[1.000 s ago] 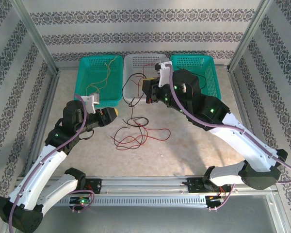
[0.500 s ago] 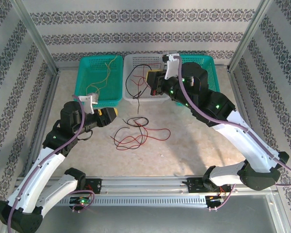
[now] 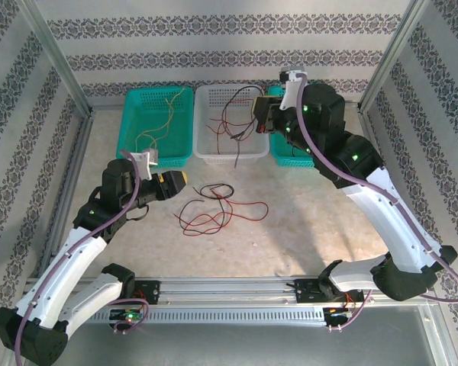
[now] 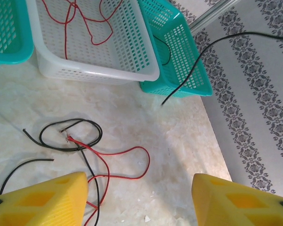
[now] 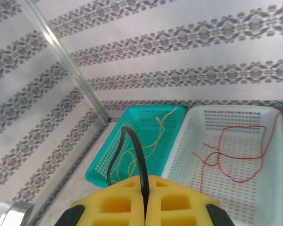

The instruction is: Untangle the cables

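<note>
A marbled beige counter (image 3: pixel 305 221) carries three perforated plastic baskets along the top of the overhead frame: a left teal basket (image 3: pixel 133 122), a white basket (image 3: pixel 206 149) and a right teal basket (image 4: pixel 188 70). Upper centre-right, above them, the right pincer (image 5: pixel 145 188) is clenched on a thin black wire (image 5: pixel 139 160). Left of centre, the left pincer (image 4: pixel 140 200) stands released near tangled red and black wires (image 3: pixel 214 210) mid-frame.
</note>
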Controlling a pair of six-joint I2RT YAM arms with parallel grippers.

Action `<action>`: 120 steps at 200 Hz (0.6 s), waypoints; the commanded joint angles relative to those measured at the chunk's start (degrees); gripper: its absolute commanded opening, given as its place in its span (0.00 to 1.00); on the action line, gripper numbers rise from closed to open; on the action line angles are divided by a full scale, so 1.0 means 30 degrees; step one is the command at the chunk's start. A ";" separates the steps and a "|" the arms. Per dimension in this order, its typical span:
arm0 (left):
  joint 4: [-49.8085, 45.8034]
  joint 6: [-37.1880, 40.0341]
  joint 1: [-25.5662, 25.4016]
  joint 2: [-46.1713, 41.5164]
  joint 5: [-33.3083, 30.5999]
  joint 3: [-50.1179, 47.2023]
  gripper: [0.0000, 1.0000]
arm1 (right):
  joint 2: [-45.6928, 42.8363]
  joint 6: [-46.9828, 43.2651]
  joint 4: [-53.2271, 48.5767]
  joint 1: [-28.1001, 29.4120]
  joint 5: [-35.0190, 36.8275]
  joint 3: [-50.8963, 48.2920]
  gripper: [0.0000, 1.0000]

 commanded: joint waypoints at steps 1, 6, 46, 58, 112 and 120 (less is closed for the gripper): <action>0.0313 -0.0404 -0.0036 -0.0283 -0.0340 -0.0431 0.59 | -0.0102 -0.0379 -0.1157 -0.1265 0.0869 0.1126 0.00; 0.0355 -0.0461 -0.0020 -0.0303 -0.0355 -0.0581 0.59 | 0.0031 -0.0336 -0.1418 -0.1653 0.0888 0.1307 0.01; 0.1221 -0.1278 -0.0039 0.0026 -0.0307 -0.1399 0.59 | 0.1170 0.0274 -0.2644 -0.5713 0.0292 0.1967 0.00; 0.1472 -0.1424 -0.0043 0.0345 -0.0238 -0.1495 0.58 | 0.1640 0.0482 -0.2659 -0.6920 -0.0063 0.1989 0.00; 0.2560 -0.1943 -0.0230 0.1331 -0.0302 -0.2034 0.56 | 0.5724 0.1001 -0.2961 -1.0808 -0.3125 0.4786 0.01; 0.2560 -0.1916 -0.0239 0.1341 -0.0362 -0.2092 0.56 | 0.6487 0.0891 -0.3036 -1.1017 -0.3142 0.5350 0.03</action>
